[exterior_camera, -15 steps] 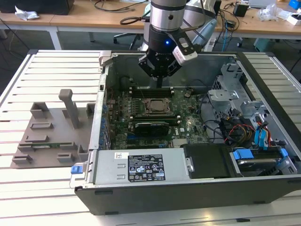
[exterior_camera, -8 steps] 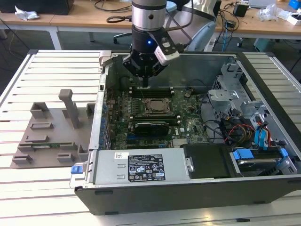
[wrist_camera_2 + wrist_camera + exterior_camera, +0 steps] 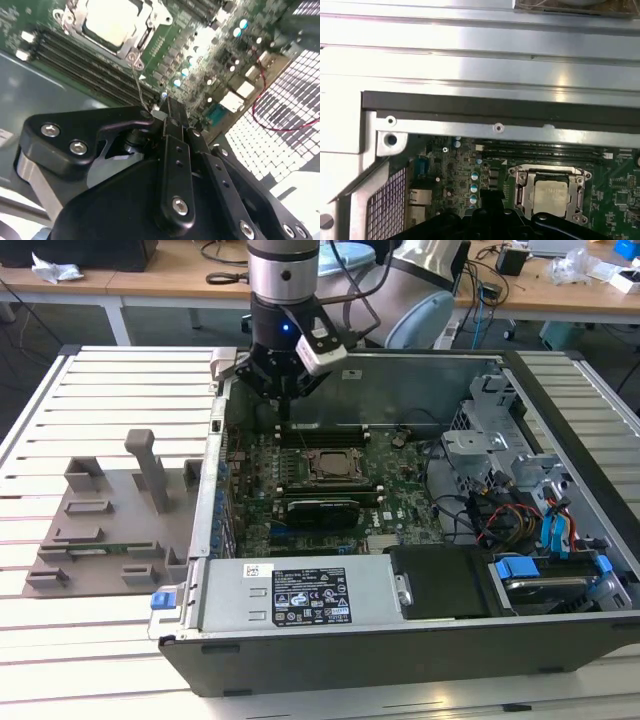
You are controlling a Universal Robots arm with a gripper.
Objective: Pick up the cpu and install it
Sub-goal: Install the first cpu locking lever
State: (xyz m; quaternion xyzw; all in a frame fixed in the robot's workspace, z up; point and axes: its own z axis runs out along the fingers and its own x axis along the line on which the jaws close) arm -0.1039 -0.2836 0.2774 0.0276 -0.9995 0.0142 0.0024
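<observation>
Pale silver-topped square cpu (image 3: 551, 194) sits in its metal-framed socket (image 3: 549, 196) (lower right of the first wrist view). Black gripper (image 3: 283, 405) hangs above motherboard (image 3: 300, 480), upper centre of the exterior view; jaws clenched, nothing held.

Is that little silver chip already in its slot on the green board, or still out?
In. The small pale silver square chip lies flat inside the dark metal-framed socket on the green circuit board; the black end effector hangs beside it.

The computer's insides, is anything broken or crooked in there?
Nothing looks broken or spilled. The cpu lies flat and square inside its metal-framed socket on the green motherboard, edges lined up with the frame. The end effector hangs over the board near the case's back wall. Cables at the exterior view's right look loose and tangled, not bundled.
</observation>
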